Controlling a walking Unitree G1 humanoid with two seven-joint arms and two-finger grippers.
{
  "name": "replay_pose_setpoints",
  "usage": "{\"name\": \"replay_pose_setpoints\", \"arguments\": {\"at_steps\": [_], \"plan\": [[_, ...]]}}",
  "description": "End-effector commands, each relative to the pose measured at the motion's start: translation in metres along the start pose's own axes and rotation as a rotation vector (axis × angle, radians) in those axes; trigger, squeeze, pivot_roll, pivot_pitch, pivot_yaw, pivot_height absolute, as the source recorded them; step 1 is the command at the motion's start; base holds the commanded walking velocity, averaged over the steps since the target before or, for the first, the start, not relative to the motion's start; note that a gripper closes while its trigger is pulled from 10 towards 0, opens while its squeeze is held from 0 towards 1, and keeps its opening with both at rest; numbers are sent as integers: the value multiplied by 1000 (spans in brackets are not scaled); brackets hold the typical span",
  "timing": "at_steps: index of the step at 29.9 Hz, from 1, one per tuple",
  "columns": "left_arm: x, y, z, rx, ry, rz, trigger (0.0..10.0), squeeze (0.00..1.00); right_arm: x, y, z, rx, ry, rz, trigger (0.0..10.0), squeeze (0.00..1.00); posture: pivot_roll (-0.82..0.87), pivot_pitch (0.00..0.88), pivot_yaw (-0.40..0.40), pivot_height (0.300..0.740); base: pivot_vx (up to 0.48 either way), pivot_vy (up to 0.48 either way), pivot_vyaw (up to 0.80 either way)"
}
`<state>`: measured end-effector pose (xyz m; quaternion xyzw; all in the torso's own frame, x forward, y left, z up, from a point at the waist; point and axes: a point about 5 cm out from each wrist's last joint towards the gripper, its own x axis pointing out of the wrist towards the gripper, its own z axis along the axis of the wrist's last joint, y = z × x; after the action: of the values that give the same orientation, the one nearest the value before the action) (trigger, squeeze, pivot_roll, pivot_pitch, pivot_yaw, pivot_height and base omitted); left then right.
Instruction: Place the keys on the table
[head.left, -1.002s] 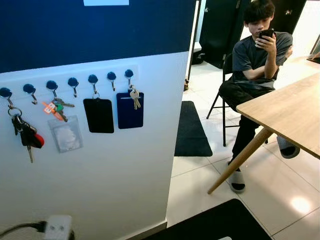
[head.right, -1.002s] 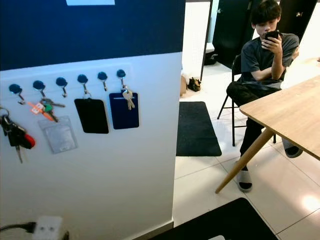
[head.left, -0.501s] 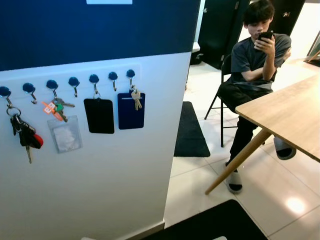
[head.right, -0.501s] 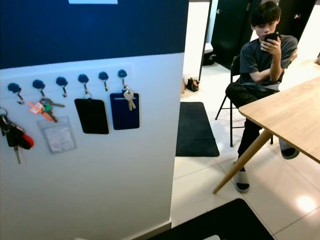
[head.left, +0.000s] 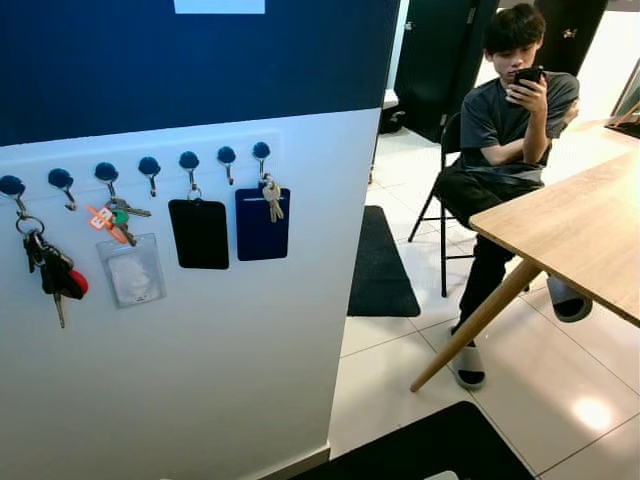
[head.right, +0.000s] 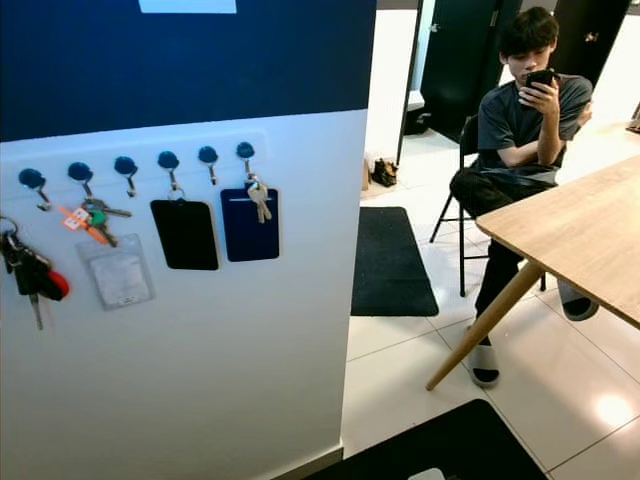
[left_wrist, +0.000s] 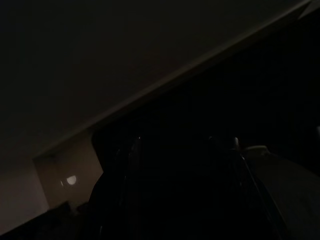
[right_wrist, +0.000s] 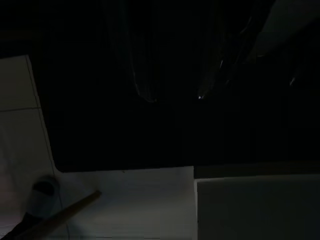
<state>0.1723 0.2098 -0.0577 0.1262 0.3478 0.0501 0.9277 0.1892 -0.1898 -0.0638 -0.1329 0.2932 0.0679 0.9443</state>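
A row of 7 blue hooks (head.left: 148, 165) lines a white wall panel (head.left: 200, 330). From the hook farthest from the surface (head.left: 580, 225) hangs a bunch of keys (head.left: 50, 270) with a red fob. Nearer the surface hang a second bunch with orange and green tags (head.left: 112, 215), a clear card sleeve (head.left: 132, 270) holding a pale card, a black card holder (head.left: 198, 233), then a navy holder (head.left: 262, 223) with small keys (head.left: 271, 197) over it. A person (head.left: 505, 130) sits on a chair beside the wooden surface, phone (head.left: 527, 74) raised. Both wrist views are very dark: the left claw (left_wrist: 182, 150) and right claw (right_wrist: 175, 97) are faint outlines, and I cannot tell how their fingers stand.
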Motion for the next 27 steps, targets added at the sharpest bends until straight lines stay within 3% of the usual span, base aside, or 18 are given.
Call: {"name": "replay_pose_setpoints", "arguments": {"at_steps": [1,8,18,27], "plan": [[-1,10,-6,-10,5,31,10000,0,-2,-1,-2,18,2,-18,10000,0,119,106,29,740,0,0,0],[1,27,-7,-63,2,107,10000,0,0,7,-2,18,11,4,10000,0,144,81,10,740,0,0,0],[6,23,0,-78,-12,111,10000,0,7,-5,9,8,-1,-20,10000,0,139,65,7,740,0,0,0],[8,24,0,-75,-13,102,10000,0,5,0,7,13,-6,-20,10000,0,115,58,29,740,0,0,0]]}}
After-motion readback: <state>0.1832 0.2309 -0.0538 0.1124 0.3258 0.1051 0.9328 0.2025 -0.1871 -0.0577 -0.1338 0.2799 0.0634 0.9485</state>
